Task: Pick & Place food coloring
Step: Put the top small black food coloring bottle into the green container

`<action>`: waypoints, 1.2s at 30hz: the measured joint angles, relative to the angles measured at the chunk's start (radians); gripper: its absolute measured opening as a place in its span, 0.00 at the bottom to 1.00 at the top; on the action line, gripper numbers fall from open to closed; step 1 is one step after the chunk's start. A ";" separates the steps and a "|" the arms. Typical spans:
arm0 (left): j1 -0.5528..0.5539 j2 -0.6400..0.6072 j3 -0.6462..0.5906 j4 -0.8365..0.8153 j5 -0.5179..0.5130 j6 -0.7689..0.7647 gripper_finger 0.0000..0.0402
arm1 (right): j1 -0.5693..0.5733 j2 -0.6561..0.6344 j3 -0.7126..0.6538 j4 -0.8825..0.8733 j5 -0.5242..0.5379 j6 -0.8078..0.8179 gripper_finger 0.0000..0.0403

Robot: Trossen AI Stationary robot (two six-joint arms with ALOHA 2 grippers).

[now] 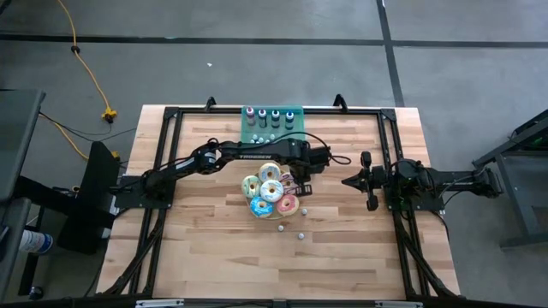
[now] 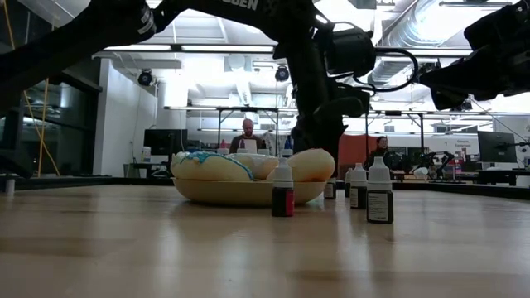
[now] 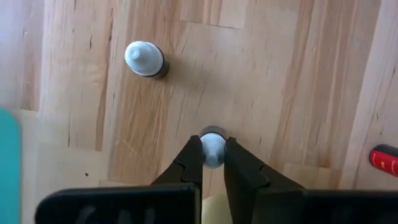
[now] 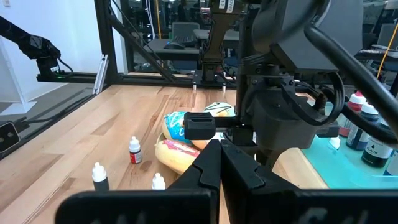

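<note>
Food coloring bottles are split between two places. Several already stand in the teal tray (image 1: 295,112) at the far edge of the worktop (image 1: 205,248), near its middle, and the rest are loose on the wood around the plate of donuts (image 1: 269,190) at the centre. The left end effector (image 3: 212,163) is down just beside the donut plate, on the side toward the right arm, with its fingers pinching the white cap of one small bottle (image 3: 212,148) that stands on the worktop. Another white-capped bottle (image 3: 144,59) stands close by, apart from it, and a red-labelled one (image 3: 384,160) stands at the margin of the left wrist view. The right end effector (image 1: 370,182) waits over the right part of the worktop, well apart from the bottles, with its fingers pressed together.

As a judgement, the task is partway through. The pinched bottle has yet to be lifted and carried to the tray, and a handful more wait toward the near edge, among them a dark-bodied bottle (image 2: 282,190) and its neighbour (image 2: 379,192).
</note>
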 joint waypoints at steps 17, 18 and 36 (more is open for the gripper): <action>0.000 0.002 0.000 -0.002 0.021 -0.045 0.34 | 0.000 0.000 0.000 0.000 0.000 0.000 0.00; 0.000 0.002 0.000 -0.001 0.020 -0.053 0.35 | 0.000 0.000 0.000 0.000 0.000 0.000 0.00; 0.000 0.002 0.000 0.002 -0.002 -0.061 0.38 | 0.000 0.000 0.000 0.000 0.000 0.000 0.00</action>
